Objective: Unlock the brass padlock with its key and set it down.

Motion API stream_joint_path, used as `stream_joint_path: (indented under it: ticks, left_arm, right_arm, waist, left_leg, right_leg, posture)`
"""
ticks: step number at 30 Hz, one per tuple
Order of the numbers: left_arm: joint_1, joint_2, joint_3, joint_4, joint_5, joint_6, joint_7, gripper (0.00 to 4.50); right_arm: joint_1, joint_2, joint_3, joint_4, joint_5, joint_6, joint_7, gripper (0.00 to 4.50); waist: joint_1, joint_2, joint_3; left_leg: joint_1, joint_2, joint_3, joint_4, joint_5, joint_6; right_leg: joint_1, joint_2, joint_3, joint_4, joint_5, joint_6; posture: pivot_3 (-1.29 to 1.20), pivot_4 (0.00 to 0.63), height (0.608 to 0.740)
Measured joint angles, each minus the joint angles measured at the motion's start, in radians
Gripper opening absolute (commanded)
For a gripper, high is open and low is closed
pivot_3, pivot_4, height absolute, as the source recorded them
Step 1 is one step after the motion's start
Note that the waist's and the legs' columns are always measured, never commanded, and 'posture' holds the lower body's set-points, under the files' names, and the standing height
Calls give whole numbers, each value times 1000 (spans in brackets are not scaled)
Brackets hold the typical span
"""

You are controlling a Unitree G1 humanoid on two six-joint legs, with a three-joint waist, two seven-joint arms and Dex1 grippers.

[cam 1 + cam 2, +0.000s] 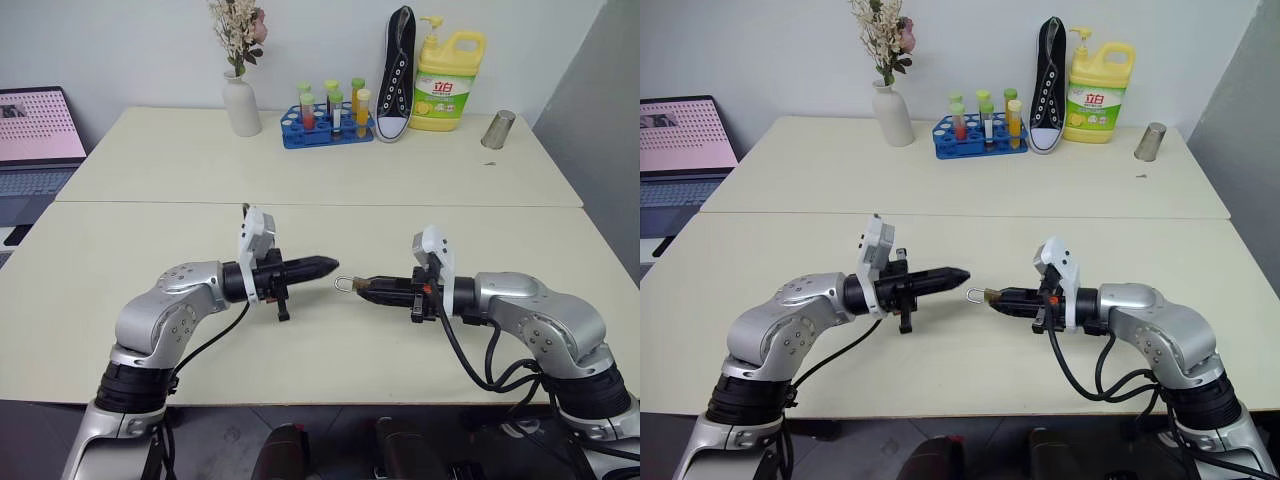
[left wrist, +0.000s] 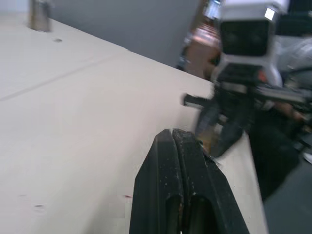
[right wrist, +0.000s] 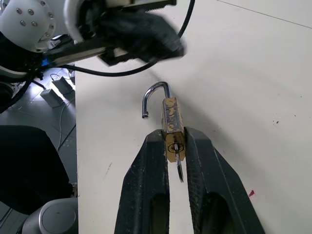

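You are looking over two pale counters pushed together against a white wall. Along the back edge stand a white vase of dried flowers, a blue rack of test tubes with coloured caps, a black-and-white sneaker propped upright against the wall, and a yellow detergent bottle with a yellow pump top; its label carries a red patch with white characters, too small for you to read reliably. A metal cup stands upside down near the far right corner, and an open laptop with a pink dotted screen sits off to the left.

Your right tool is pinching the padlock by its brass body, held above the near counter between the two arms. In the right wrist view the silver shackle is swung open, one leg free of the body, and the key sits in the keyhole on the end facing the camera. No writing can be read on the lock.

Your left tool is pressed together on nothing, its tip pointing at the padlock from just beside the shackle, not touching it.
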Motion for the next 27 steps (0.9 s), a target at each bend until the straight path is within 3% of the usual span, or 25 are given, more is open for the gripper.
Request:
stream_joint_path:
  ticks: [12, 27]
  left_arm:
    - [21, -3, -106, 40, 127, -72, -63, 0]
    - [27, 15, -95, -14, 59, 13, -100, 0]
  right_arm:
    - [0, 4, 1, 0, 0, -1, 2, 125]
    - [1, 10, 1, 0, -1, -2, 3, 125]
  waist:
    - [0, 0, 0]
    - [0, 0, 0]
  left_leg:
    - [0, 0, 0, 0, 0, 0]
    - [0, 0, 0, 0, 0, 0]
  right_leg:
    - [0, 0, 0, 0, 0, 0]
    - [0, 0, 0, 0, 0, 0]
  posture:
    - [0, 150, 740]
    - [0, 150, 740]
